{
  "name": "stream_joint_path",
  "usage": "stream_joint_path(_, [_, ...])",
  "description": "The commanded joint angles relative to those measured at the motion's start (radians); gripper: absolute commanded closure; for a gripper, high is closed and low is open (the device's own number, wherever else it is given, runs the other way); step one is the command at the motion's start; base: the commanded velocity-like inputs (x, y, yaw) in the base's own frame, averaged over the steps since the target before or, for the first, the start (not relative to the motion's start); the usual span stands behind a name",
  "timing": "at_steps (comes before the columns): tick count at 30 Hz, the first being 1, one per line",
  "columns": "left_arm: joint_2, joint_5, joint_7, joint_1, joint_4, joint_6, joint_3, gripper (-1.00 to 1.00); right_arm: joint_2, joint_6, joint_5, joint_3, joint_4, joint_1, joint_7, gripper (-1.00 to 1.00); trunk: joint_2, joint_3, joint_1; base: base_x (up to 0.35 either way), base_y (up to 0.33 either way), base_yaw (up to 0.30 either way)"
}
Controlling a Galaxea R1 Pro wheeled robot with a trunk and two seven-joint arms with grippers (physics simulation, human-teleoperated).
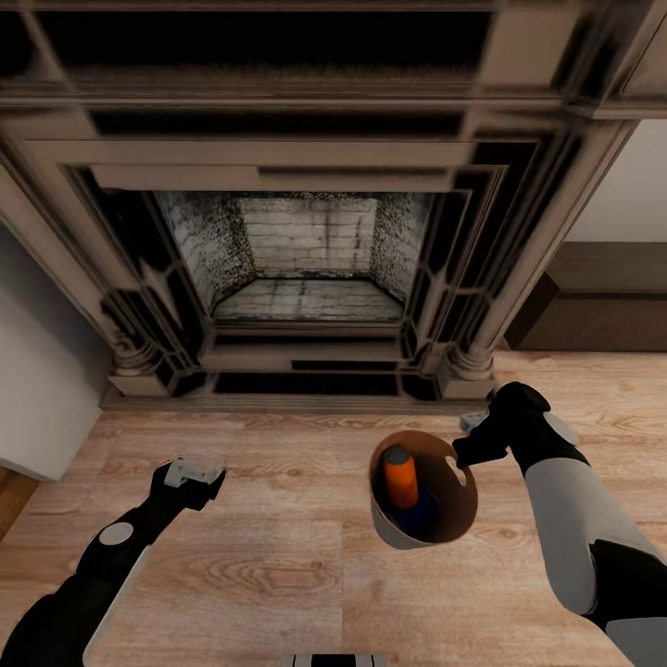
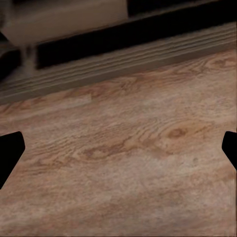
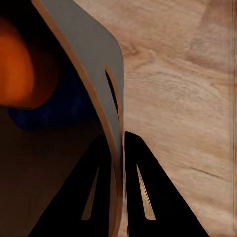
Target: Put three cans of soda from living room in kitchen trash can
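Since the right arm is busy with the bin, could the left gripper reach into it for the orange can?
Probably yes: the left gripper is open and empty, bare floor lies between, and the bin is open-topped with the orange can upright inside.

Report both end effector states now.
Left end effector: open, empty, above the wood floor.
Right end effector: shut on the trash can wall, an orange can inside.

Orange can [image 1: 401, 485], brown-lined grey bin [image 1: 460, 508], light wood-grain floor [image 1: 278, 547]
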Motion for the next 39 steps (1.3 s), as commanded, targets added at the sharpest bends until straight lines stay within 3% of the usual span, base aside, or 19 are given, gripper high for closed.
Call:
stream_joint_path(1, [-0.001,0.011,0.004,0.015,0.028,-0.035,0.000,-1.00,-0.006,0.017,-0.019,-0.002,0.000,0.000,0.008,1.00,0.000,0.000,0.000,0.000,0.000,0.000])
stream_joint_path(4, [-0.002,0.028,0.009,0.034,0.084,-0.118,0.001,-1.00,-0.032,0.017,-0.019,-0.003,0.016,0.000,0.013,1.00,0.000,0.000,0.000,0.000,0.000,0.000])
stream_joint_path(5, [-0.002,0.031,0.010,0.040,0.100,-0.143,0.001,-1.00,-0.057,0.017,-0.019,-0.004,0.047,-0.001,0.015,1.00,0.000,0.000,0.000,0.000,0.000,0.000])
stream_joint_path(8, [-0.002,0.033,0.012,0.053,0.112,-0.161,0.000,-1.00,-0.098,0.017,-0.021,-0.004,0.099,-0.001,0.017,1.00,0.000,0.000,0.000,0.000,0.000,0.000])
stream_joint_path(14, [-0.002,0.035,0.013,0.066,0.117,-0.170,0.000,-1.00,-0.143,0.017,-0.016,-0.003,0.124,-0.003,0.023,1.00,-0.035,-0.016,0.019,0.000,0.000,0.000])
stream_joint_path(26, [-0.002,0.035,0.013,0.074,0.118,-0.173,-0.001,-1.00,-0.154,0.017,-0.027,-0.004,0.129,-0.003,0.030,1.00,-0.119,-0.053,0.065,0.000,0.000,0.000])
stream_joint_path(39, [-0.002,0.039,0.013,0.092,0.117,-0.175,-0.002,-1.00,-0.160,0.017,-0.032,-0.004,0.129,-0.005,0.040,1.00,-0.133,-0.059,0.073,0.000,0.000,0.000])
